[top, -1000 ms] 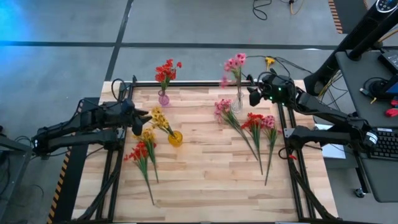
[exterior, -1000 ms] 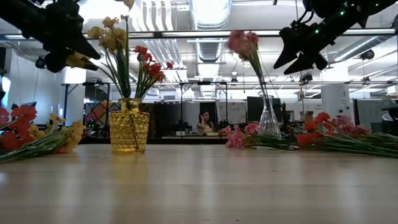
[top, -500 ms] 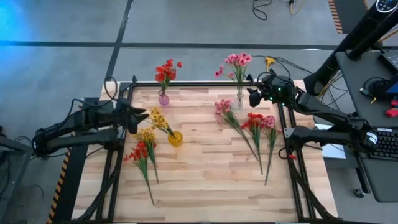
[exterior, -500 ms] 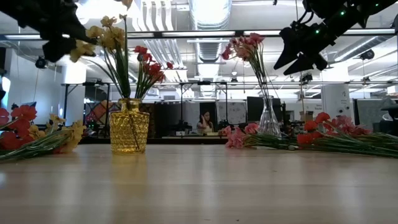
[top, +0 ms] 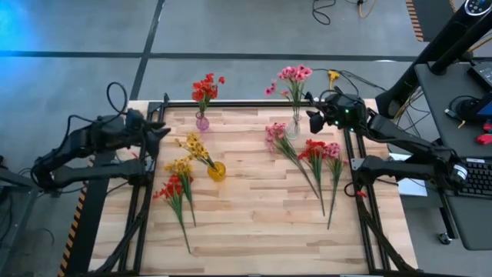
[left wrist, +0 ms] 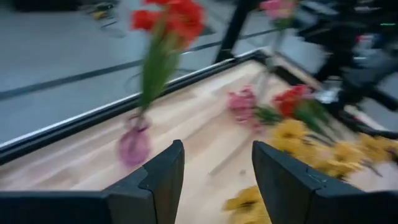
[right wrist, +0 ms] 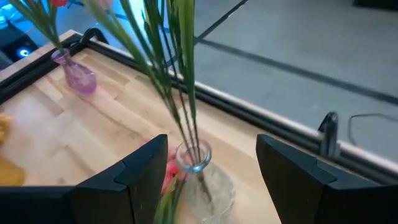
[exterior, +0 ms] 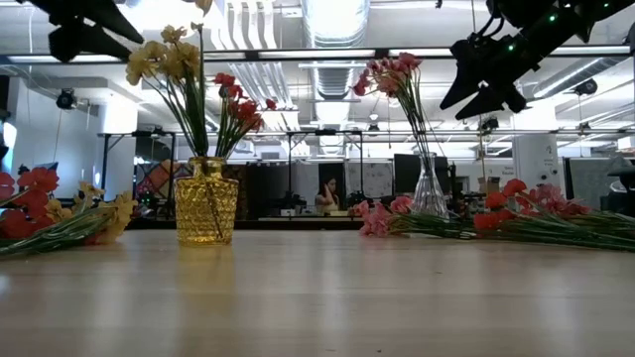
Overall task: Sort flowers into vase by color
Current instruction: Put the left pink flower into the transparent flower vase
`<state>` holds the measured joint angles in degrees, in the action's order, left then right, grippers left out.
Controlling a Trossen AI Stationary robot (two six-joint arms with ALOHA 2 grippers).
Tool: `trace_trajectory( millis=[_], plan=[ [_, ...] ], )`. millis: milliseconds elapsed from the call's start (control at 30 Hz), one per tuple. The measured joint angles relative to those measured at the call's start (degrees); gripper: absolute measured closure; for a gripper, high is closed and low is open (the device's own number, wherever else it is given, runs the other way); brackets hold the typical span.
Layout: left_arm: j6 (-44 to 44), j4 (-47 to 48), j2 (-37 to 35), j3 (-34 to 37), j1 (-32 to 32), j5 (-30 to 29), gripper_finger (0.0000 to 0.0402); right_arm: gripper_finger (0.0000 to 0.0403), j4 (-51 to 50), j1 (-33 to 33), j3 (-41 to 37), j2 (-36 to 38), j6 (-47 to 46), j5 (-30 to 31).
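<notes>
Three vases stand on the wooden table. The yellow vase holds yellow sprigs, the small purple vase holds red ones, and the clear vase holds pink ones. Loose red and yellow sprigs lie at the left. Pink and red sprigs lie at the right. My left gripper hangs open and empty, left of the yellow vase and high above the table. My right gripper is open and empty just right of the clear vase.
A black frame rail runs along the table's far edge, close behind the purple and clear vases. Bare wood fills the middle and near part of the table. Beyond the table, a person sits far off in the room.
My left gripper has drawn back from the yellow vase toward the table's left edge and risen; the yellow sprig it was at now stands in that vase. The pink blossoms in the clear vase have spread apart a little. My right gripper has stayed beside that vase.
</notes>
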<state>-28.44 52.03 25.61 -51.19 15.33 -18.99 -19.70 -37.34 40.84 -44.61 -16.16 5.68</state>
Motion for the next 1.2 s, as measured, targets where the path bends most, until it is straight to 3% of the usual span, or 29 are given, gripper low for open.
trace_trajectory(
  millis=[267,500,867,1200],
  plan=[
    [-7.1,7.3,9.3,-4.4,-0.2,-1.0,0.0231,0.0168,-4.2,3.7,0.0,-0.8,-4.6,-8.4],
    [-23.0,21.6,12.7,-4.6,-4.6,-0.9,0.0231,0.0168,-7.4,11.0,0.0,-2.9,-8.4,-12.2],
    [-28.5,11.7,18.4,-5.1,-22.0,-2.5,0.0231,0.0168,-16.3,20.2,0.0,-3.4,-15.7,-11.1],
    [-34.8,14.4,24.3,-6.8,-32.3,-10.1,0.0231,0.0172,-16.9,27.6,0.0,-10.3,-20.3,-6.2]
  ],
)
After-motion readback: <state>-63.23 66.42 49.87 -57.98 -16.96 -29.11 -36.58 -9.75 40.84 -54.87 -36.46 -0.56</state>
